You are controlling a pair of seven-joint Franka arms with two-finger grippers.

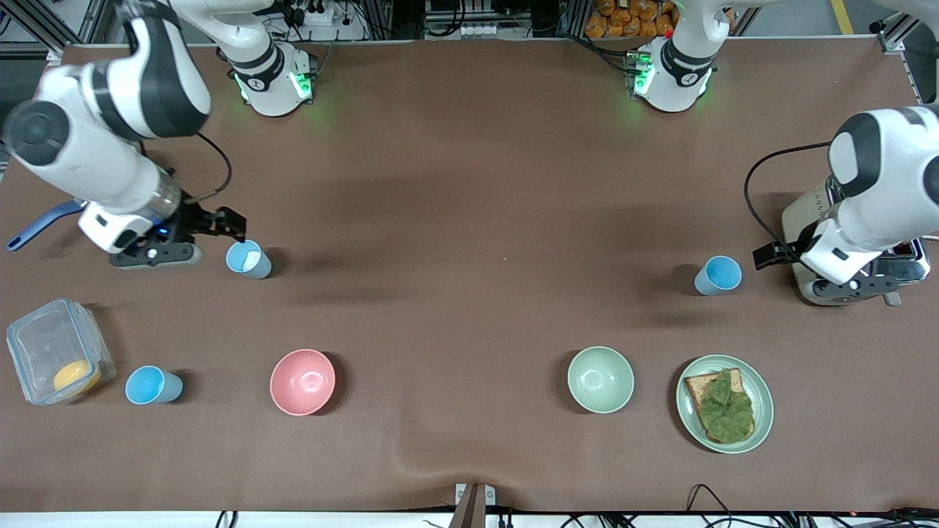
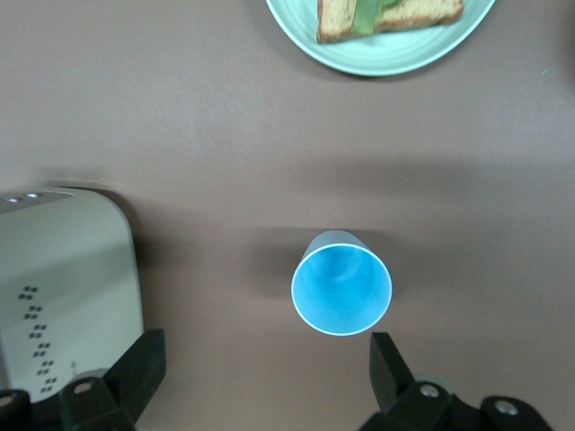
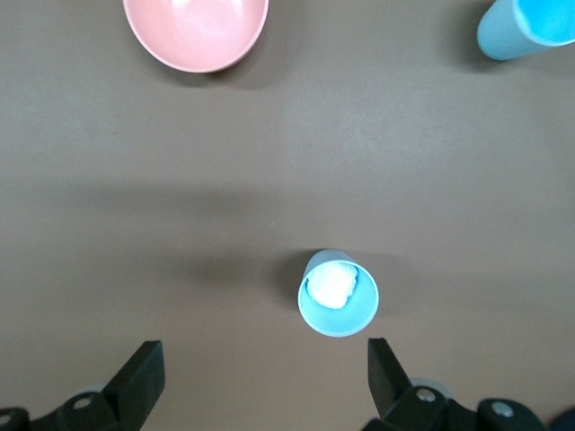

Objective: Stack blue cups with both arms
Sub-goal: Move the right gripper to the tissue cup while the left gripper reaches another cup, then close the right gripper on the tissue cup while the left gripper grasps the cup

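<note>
While upright, one blue cup (image 3: pixel 338 293) holds a white lump (image 3: pixel 332 285).

I'm working in a robotics lab dressed up as a kitchen. The counter (image 1: pixel 469 183) is a wide bench under a brown cloth, with two white arms bolted along its edge, green lights glowing at their bases (image 1: pixel 275 84). Aluminium framing (image 1: pixel 81 22), a power strip (image 1: pixel 315 13) and loose cables (image 1: pixel 704 499) ring it. The props are domestic: a toaster (image 1: pixel 807 220), bowls (image 1: pixel 302 381), a plate (image 1: pixel 759 433) with a sandwich (image 1: pixel 722 407).
</note>
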